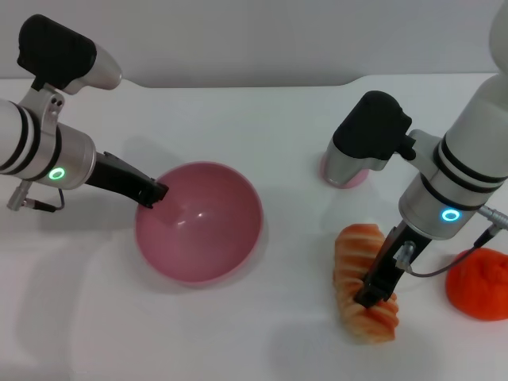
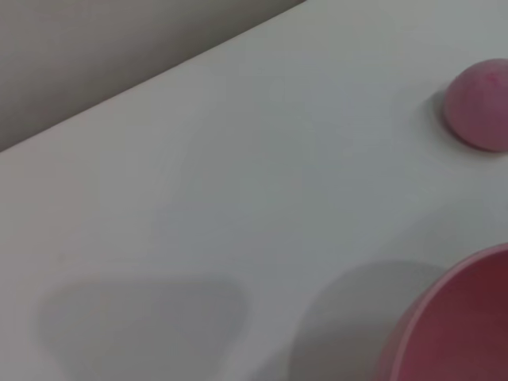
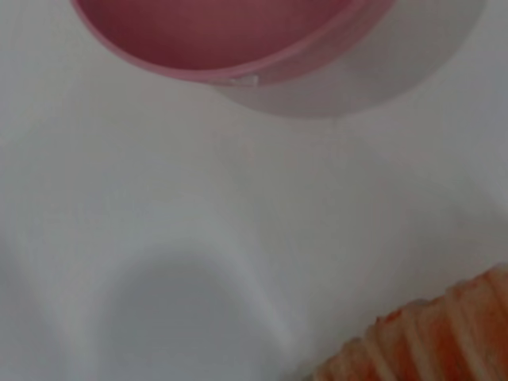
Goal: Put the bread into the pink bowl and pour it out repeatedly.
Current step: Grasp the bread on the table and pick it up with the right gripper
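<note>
The pink bowl sits left of centre on the white table, its inside empty. My left gripper is shut on its left rim. The left wrist view shows a part of the bowl at one corner. The bread, a ridged loaf striped orange and cream, lies on the table right of the bowl. My right gripper comes down on the loaf's middle and is closing on it. In the right wrist view the bowl lies beyond a stretch of bare table and the bread fills one corner.
A small solid pink dome stands behind the right arm; it also shows in the left wrist view as the pink dome. A red-orange lump lies at the right edge. The table's far edge meets a grey wall.
</note>
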### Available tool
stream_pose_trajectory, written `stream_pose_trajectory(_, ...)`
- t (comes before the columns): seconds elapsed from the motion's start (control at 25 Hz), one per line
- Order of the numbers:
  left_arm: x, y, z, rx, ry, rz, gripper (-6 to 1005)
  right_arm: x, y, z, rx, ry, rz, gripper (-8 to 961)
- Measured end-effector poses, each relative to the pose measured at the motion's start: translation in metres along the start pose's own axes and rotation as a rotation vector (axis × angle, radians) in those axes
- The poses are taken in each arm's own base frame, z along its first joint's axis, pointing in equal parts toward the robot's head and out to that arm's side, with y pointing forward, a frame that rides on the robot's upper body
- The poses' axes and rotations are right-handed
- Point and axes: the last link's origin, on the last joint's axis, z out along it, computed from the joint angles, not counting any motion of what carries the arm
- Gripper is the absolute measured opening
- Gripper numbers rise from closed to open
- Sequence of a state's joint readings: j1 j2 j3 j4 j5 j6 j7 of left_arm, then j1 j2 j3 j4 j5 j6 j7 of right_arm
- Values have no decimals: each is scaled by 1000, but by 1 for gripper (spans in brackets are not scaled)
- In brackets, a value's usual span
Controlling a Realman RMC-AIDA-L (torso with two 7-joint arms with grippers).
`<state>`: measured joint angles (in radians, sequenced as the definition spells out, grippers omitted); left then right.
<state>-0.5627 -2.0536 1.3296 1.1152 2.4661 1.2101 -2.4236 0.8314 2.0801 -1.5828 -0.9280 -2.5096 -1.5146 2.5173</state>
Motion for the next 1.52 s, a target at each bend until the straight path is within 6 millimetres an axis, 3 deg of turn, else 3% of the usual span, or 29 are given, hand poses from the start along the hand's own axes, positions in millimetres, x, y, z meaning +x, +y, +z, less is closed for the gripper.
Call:
stream_pose_trajectory(0.92,1,3,0,-12,-1,4,46,5,-1,1,6,-22,6,143)
stream_pose_trajectory(1.08,2,2,0,-5,2,5,46,-4,-5,-14,86,-106,-20,136)
stream_pose_trajectory(1.52,1,-2,-1,5,5,-1,46,-20,-8,-85,369,-349,-76,128)
